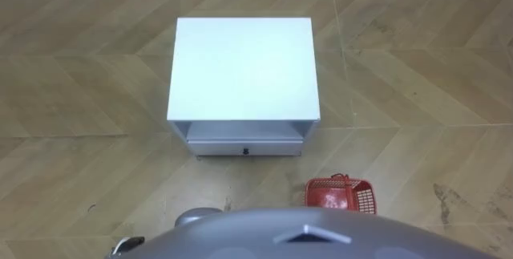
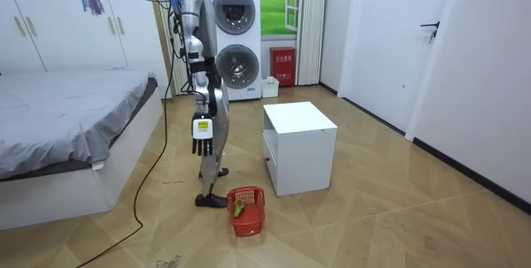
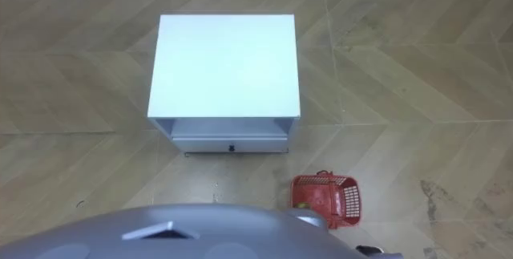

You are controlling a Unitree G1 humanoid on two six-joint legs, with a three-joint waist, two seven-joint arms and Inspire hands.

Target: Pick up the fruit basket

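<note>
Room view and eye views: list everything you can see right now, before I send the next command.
fruit basket: one, red, on the floor at the robot's front right, near the cabinet's corner
green item: one, inside the basket, too small to name
bedside cabinet: one, white, on the floor straight ahead, bare top
drawer: one, white, dark knob, low in the cabinet front, facing the robot
bed: one, grey cover, behind the robot
washing machines: two, white, stacked at the far wall
box: one, red, beside the machines
wardrobe: one, white, behind the bed
right hand: hangs at the robot's side, fingers straight, holding nothing
left hand: a sliver at the left eye view's lower edge
</note>
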